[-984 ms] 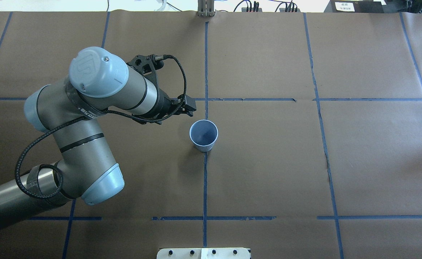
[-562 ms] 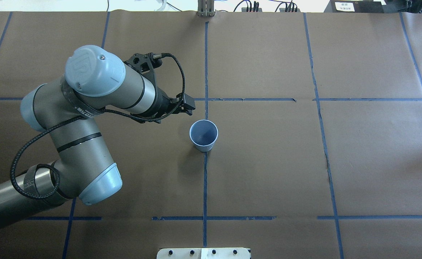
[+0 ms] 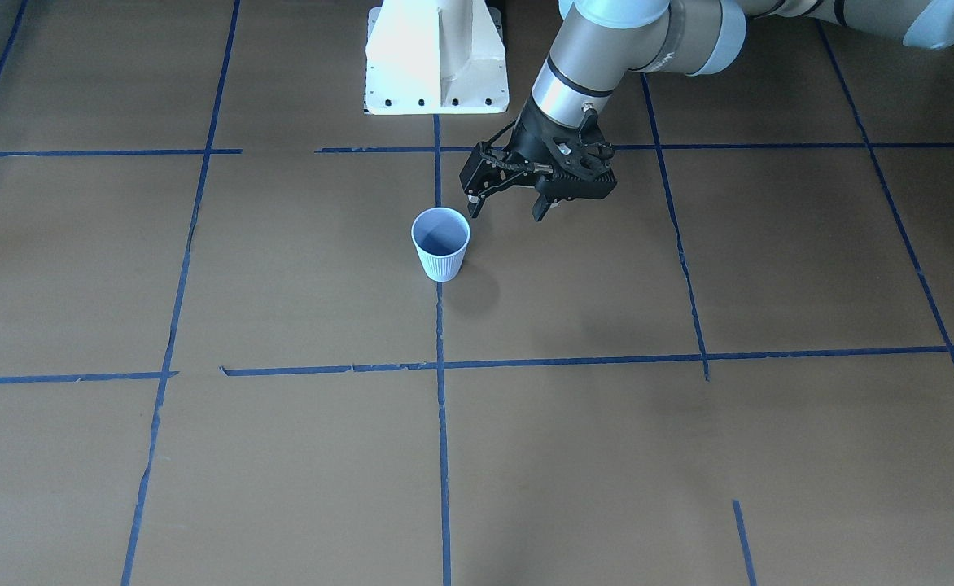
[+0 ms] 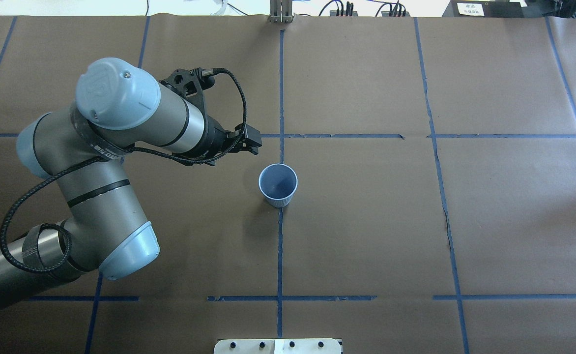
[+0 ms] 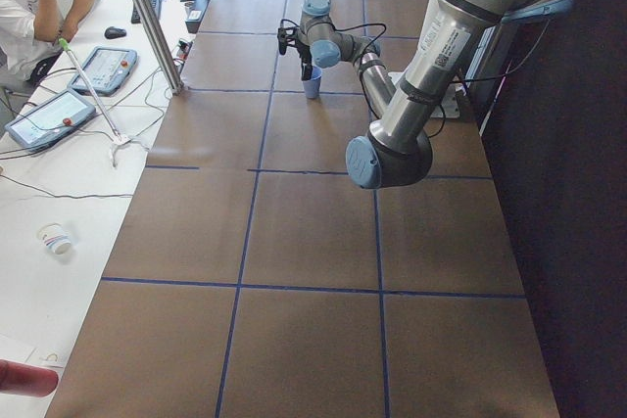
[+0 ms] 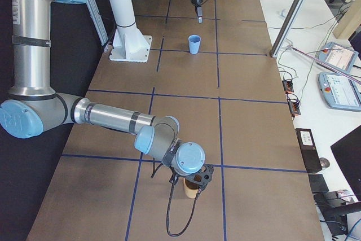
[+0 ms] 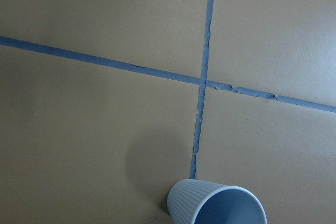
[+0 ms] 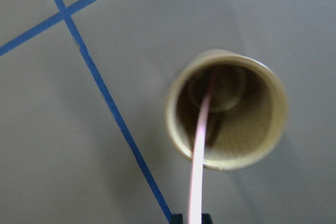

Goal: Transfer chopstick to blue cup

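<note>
Left gripper: released, the two fingers spread wide, tips pointing down at the table. It hangs above the brown paper, close to the blue cup but not touching it. In the overhead view it is at about 11 o'clock from the cup. In the front-facing view it is at about 2 o'clock.

Left wrist view: the cup's ribbed wall and darker blue inside show at 5 o'clock in the frame, with its shadow falling toward 9 o'clock.

Right gripper: directly over a tan cup. In the right wrist view the dark tips show only at 6 o'clock, pressed close on either side of the chopstick. I read this as grasping the stick.

Chopstick: lower end down inside the tan cup, shaft rising past the rim at 6 o'clock to the fingertips.

Blue cup: upright on a blue tape line, just short of a crossing of lines. It is well apart from the tan cup, which stands toward the end of the table on the robot's right.

White robot base: at 12 o'clock from the blue cup in the front-facing view.
</note>
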Controlling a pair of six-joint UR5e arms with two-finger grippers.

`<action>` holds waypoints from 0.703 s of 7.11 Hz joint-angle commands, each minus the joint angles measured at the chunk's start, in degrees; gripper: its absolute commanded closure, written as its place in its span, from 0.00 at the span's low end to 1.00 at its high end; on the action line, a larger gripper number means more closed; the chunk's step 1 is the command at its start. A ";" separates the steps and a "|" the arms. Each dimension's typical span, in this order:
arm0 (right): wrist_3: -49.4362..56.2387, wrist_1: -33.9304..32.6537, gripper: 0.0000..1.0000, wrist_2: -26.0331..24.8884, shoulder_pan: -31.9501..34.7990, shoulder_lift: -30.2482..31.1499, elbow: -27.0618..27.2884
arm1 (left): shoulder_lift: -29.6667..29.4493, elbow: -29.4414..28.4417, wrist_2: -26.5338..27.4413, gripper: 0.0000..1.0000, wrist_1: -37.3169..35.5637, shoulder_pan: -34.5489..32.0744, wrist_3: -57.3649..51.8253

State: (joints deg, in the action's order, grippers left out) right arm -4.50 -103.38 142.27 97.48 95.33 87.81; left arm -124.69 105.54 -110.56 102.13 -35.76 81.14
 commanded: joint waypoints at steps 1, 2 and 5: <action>0.19 -0.24 1.00 0.03 0.08 0.12 0.35 | 0.23 0.11 0.08 0.00 0.00 -0.27 0.07; 0.28 -0.25 1.00 0.03 1.56 0.12 0.61 | 0.67 0.11 0.08 0.00 0.00 -0.36 -0.02; 0.28 -9.07 1.00 -0.15 4.55 -0.67 10.31 | 0.58 0.11 0.08 0.00 0.00 -0.45 0.07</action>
State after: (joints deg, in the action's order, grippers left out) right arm -4.22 -107.25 142.20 100.86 95.11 92.71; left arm -124.10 105.64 -110.48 102.13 -36.19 81.18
